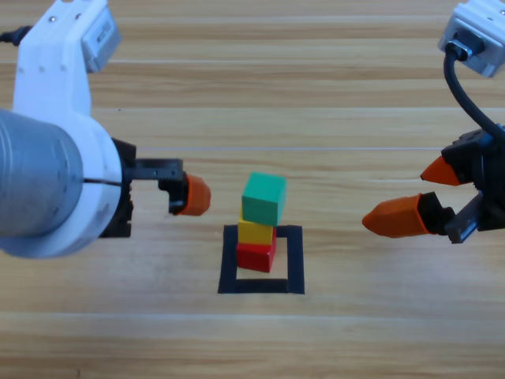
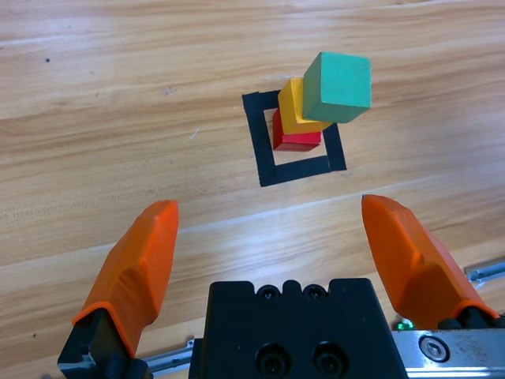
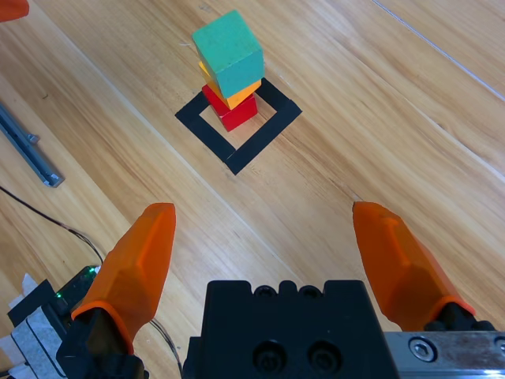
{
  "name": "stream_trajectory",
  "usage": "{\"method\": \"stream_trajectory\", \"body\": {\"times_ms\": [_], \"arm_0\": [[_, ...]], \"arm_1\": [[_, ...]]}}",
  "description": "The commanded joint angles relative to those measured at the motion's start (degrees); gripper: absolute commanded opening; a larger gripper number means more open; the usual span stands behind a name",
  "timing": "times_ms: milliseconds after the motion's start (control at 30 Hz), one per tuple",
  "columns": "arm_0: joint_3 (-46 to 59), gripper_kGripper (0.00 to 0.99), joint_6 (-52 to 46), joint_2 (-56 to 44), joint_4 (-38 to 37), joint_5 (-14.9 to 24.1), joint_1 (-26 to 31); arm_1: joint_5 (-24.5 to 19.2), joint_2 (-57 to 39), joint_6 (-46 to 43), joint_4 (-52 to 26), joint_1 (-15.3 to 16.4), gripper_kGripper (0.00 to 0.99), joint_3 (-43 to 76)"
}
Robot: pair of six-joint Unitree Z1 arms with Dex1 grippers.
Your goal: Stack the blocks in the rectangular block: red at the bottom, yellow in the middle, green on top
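Centre frame, inside the rectangular block (image 1: 261, 260), 3 blocks stand stacked — red (image 1: 256, 257), yellow (image 1: 256, 232), green (image 1: 263, 198) topmost; left gripper (image 2: 276, 237) and right gripper (image 3: 264, 241) flank it, fingers apart, nothing between them.

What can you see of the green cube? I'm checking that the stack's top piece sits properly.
The green cube is a small, matte, plain teal-green block with sharp edges. It sits upright on the yellow cube, which rests on the red cube inside the black tape rectangle. It is shifted slightly off the yellow cube, overhanging one side. Nothing else touches it; both grippers stand apart from it.
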Motion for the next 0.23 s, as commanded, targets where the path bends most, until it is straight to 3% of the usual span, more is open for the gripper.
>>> {"method": "stream_trajectory", "body": {"times_ms": [33, 233], "arm_0": [[2.03, 0.99, 0.37, -0.52, -1.18, 0.63, -0.99], [2.56, 0.99, 0.45, -0.43, -1.27, 0.63, -0.99]], "arm_1": [[-0.27, 2.25, -0.67, -0.52, -1.57, 0.985, 1.33], [-0.27, 2.25, -0.67, -0.61, -1.57, 0.985, 1.33]]}}
